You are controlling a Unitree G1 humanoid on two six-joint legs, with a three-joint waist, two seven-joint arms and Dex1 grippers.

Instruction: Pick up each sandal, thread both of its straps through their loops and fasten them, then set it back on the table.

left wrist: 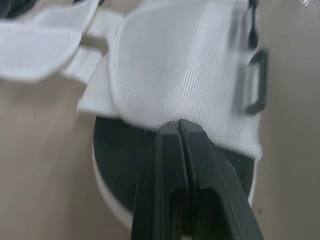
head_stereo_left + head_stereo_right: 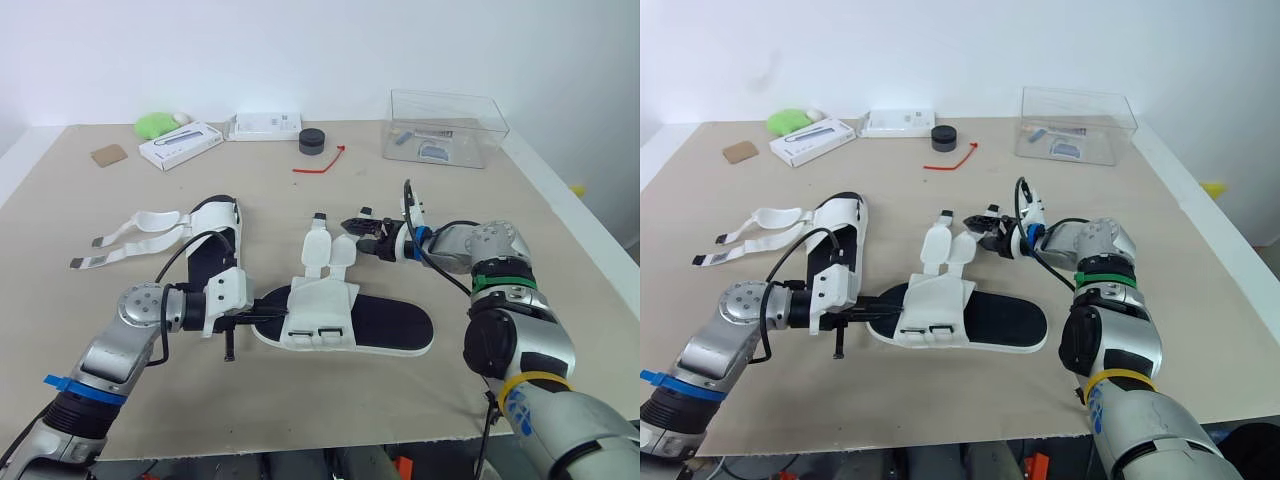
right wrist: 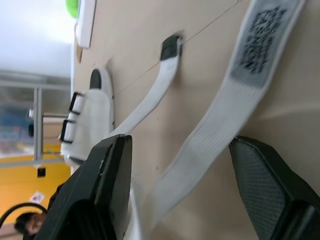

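One white sandal with a black insole (image 2: 352,322) lies mid-table, its two straps (image 2: 318,246) open and pointing toward the far side. My left gripper (image 2: 264,311) is shut at its toe end, tips (image 1: 178,123) against the edge of the white upper (image 1: 175,65), nothing visible between them. My right gripper (image 2: 364,233) is open just right of the strap ends. In the right wrist view a strap with a grey fastening patch (image 3: 260,30) lies on the table between the fingers (image 3: 102,190). The second sandal (image 2: 216,240) lies to the left, its straps (image 2: 130,238) spread out leftward.
At the back right stands a clear plastic box (image 2: 445,128). Along the back lie a black puck (image 2: 312,141), a red cord (image 2: 322,164), two white boxes (image 2: 180,145), a green object (image 2: 154,124) and a cardboard scrap (image 2: 109,155). The table edge (image 2: 575,235) runs close on the right.
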